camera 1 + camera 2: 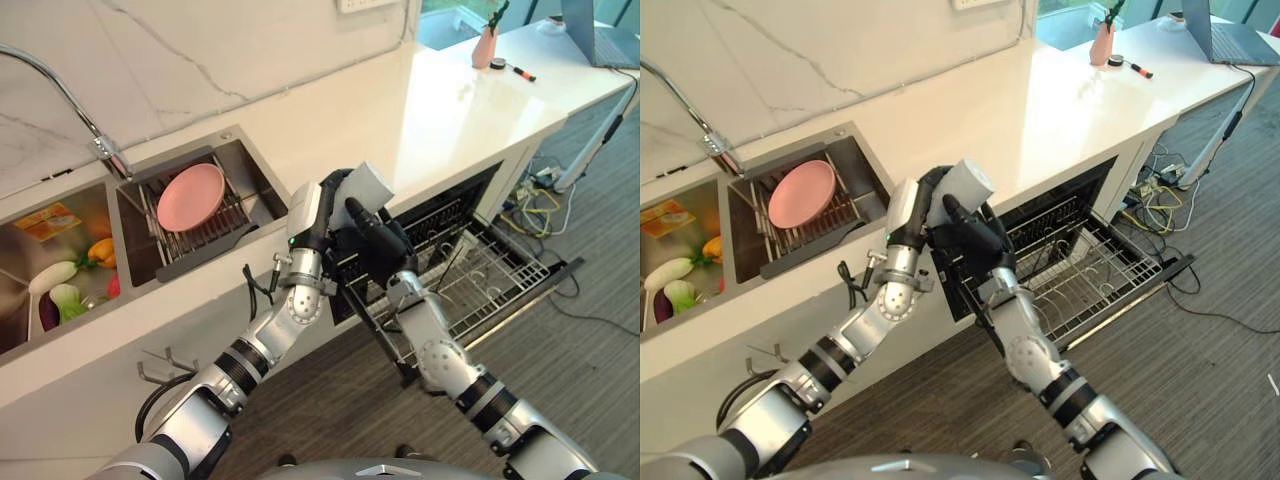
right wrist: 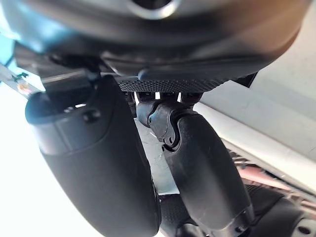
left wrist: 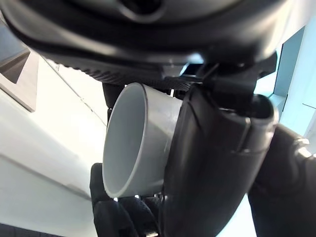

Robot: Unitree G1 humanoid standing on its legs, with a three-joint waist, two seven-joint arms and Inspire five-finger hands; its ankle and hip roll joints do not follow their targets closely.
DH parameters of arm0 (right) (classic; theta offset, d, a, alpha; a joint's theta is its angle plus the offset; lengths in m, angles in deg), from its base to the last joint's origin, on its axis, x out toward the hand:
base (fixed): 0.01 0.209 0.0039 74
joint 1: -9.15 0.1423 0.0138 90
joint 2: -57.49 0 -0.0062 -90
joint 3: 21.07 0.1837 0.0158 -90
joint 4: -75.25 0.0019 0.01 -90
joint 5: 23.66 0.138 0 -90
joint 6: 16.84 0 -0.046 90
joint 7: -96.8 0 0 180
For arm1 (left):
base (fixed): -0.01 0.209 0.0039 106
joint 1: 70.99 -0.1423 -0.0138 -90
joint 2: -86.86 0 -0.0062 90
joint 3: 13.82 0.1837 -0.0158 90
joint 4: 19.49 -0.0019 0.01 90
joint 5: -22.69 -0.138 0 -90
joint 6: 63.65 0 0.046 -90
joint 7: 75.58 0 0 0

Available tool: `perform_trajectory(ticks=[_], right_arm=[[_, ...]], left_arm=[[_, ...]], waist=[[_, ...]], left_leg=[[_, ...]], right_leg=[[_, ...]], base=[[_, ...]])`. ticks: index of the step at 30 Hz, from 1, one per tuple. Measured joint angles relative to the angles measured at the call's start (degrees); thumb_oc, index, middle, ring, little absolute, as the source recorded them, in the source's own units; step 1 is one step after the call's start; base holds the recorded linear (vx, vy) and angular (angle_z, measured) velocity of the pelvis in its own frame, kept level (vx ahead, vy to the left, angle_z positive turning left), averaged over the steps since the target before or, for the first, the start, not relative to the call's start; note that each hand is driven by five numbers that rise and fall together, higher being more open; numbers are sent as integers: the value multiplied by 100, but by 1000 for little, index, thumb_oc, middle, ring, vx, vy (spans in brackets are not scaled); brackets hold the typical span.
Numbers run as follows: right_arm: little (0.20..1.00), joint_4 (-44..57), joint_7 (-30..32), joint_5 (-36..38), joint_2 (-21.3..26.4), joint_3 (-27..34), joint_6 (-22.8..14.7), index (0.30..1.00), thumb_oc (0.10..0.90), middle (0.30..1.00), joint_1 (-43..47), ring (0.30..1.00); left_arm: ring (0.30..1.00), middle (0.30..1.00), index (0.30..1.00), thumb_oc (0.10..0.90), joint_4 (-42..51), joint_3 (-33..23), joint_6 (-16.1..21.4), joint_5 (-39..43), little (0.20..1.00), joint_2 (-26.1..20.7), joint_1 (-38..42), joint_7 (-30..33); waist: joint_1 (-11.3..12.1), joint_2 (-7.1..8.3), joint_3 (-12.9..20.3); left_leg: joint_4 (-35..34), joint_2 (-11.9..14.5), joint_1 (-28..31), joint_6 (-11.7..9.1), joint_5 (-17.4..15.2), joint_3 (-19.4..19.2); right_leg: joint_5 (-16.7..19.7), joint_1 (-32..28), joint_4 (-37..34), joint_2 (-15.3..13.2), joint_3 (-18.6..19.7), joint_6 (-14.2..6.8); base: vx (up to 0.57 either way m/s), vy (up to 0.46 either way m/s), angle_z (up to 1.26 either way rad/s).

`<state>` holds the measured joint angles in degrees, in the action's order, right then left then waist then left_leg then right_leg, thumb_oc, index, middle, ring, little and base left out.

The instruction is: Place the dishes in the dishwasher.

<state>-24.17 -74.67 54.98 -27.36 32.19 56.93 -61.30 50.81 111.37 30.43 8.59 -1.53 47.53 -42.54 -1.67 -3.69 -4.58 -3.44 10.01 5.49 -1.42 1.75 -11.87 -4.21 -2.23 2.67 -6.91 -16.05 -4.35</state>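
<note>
A round pink plate (image 1: 191,190) waits in the steel sink rack (image 1: 200,232) as my left hand (image 1: 327,213), fingers curled, grips a white cylindrical cup (image 1: 368,188) over the counter edge; my right hand (image 1: 377,243) reaches for it, still open. Handover underway; next, lowering it into the pulled-out wire dishwasher rack (image 1: 480,275).

Worktop (image 1: 440,110) running left to right, with sink (image 1: 255,185) set into it at left; plate (image 1: 190,195) on a rack (image 1: 200,232) inside the sink; vegetables (image 1: 70,285) in the compartment further left. Dishwasher rack (image 1: 490,275) pulled out below the worktop, at right. Both hands, left hand (image 1: 325,215) and right hand (image 1: 375,245), meet around a cup (image 1: 368,188) above the dishwasher's front edge
</note>
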Motion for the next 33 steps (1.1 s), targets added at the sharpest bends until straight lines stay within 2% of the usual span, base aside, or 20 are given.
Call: perform_trajectory(ticks=[6,11,18,20,23,24,25,30,32,33], right_arm=[[900,-242,-336,-46,187,-26,243,900,800,900,220,900],[900,-282,-430,-69,181,-10,309,900,800,900,224,900],[900,-571,-542,-222,-228,218,337,900,800,900,216,900],[900,-629,-490,-541,-289,319,316,900,800,900,166,900],[900,-517,-90,-1898,-70,355,368,900,800,900,172,900],[900,-480,82,-2743,10,406,460,900,800,900,230,900],[900,-480,136,-2966,-6,416,475,900,800,900,236,900],[900,-562,168,-3104,-74,405,587,900,800,900,410,900],[900,-838,8,-3086,-82,293,616,900,800,900,712,900],[900,-928,-70,-2839,-82,213,624,900,800,900,816,900]], left_arm=[[300,300,300,400,52,-22,191,197,300,-213,1,-326],[300,300,300,400,76,-142,217,847,300,-199,-27,-535],[300,300,300,400,50,-276,327,1640,300,-183,-77,-626],[300,300,300,400,28,-291,394,1841,300,-204,-83,-707],[300,300,300,400,33,-304,471,2058,300,-346,-127,-947],[300,300,300,400,38,-296,471,2231,300,-396,-197,-1047],[300,300,300,400,39,-319,473,2336,300,-375,-258,-1046],[300,300,300,400,51,-439,473,2835,300,-273,-404,-1054],[300,300,300,400,51,-498,470,2992,300,-281,-457,-1065],[300,300,300,400,53,-506,470,2993,300,-318,-465,-1070]], waist=[[10,47,29],[7,114,69],[-6,122,77],[-4,122,77],[46,113,82],[83,107,86],[86,107,86],[135,110,84],[151,251,41],[163,386,-2]], left_leg=[[0,0,-13,-1,0,10],[0,0,-21,-2,1,18],[0,-2,-10,-49,31,146],[0,-10,15,-50,32,160],[-1,-22,25,-50,32,161],[-5,-30,24,-50,32,163],[-5,-28,26,-50,32,163],[69,-38,-32,-51,32,167],[594,-102,-315,-74,15,174],[888,-152,-544,-173,-34,205]], right_leg=[[1,-4,-28,5,-2,1],[2,-31,-64,9,-29,3],[18,-173,-173,19,-152,17],[19,-244,-207,16,-205,16],[20,-291,-240,8,-237,15],[22,-291,-253,4,-239,10],[23,-294,-253,6,-240,10],[29,-297,-281,-7,-258,13],[60,-304,-284,-139,-255,59],[77,-318,-285,-242,-226,83]], base=[[0,0,0],[0,-2,2],[-2,-8,9],[4,5,13],[9,0,6],[0,0,0],[0,0,0],[-10,-2,2],[-25,-12,9],[-15,-10,9]])
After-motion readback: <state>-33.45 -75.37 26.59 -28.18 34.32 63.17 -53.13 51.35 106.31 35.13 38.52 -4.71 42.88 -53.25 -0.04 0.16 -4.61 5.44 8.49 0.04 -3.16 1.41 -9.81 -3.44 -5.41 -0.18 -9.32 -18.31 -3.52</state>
